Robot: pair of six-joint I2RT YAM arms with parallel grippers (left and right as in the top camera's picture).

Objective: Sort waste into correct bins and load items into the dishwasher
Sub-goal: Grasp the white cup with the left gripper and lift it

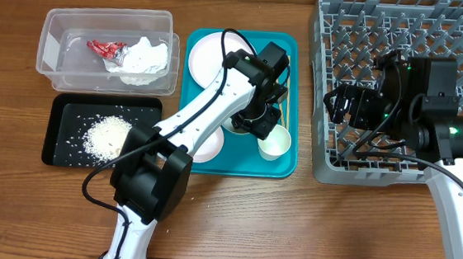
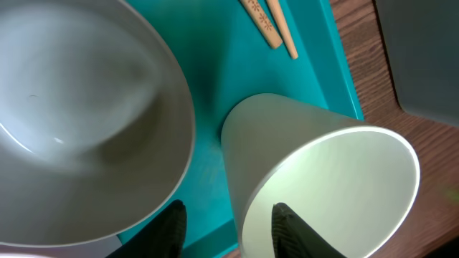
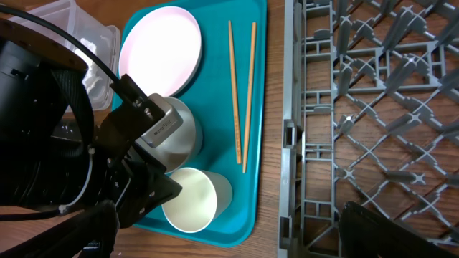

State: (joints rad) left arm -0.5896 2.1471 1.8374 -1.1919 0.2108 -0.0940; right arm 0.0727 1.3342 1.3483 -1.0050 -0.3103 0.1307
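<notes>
My left gripper (image 2: pixel 229 231) is open over the teal tray (image 1: pixel 288 165). One finger is inside the small white cup (image 2: pixel 323 186) and the other is outside it, beside the pale bowl (image 2: pixel 79 107). The cup (image 1: pixel 273 143) stands at the tray's front right, and two chopsticks (image 3: pixel 241 93) lie along the right side. The pale plate (image 1: pixel 211 53) is at the back, and a smaller dish (image 1: pixel 210 149) shows under the arm. My right gripper (image 1: pixel 341 105) is open and empty above the grey dish rack's (image 1: pixel 405 31) left part. Wrapper (image 1: pixel 105 49) and napkin (image 1: pixel 148 57) lie in the clear tub (image 1: pixel 49 49). Rice (image 1: pixel 105 134) lies on the black tray (image 1: pixel 54 124).
The teal tray stands between the bins on the left and the rack on the right. A strip of bare wood table (image 1: pixel 306 110) separates tray and rack. The left arm (image 1: pixel 199 115) reaches across the tray from the front.
</notes>
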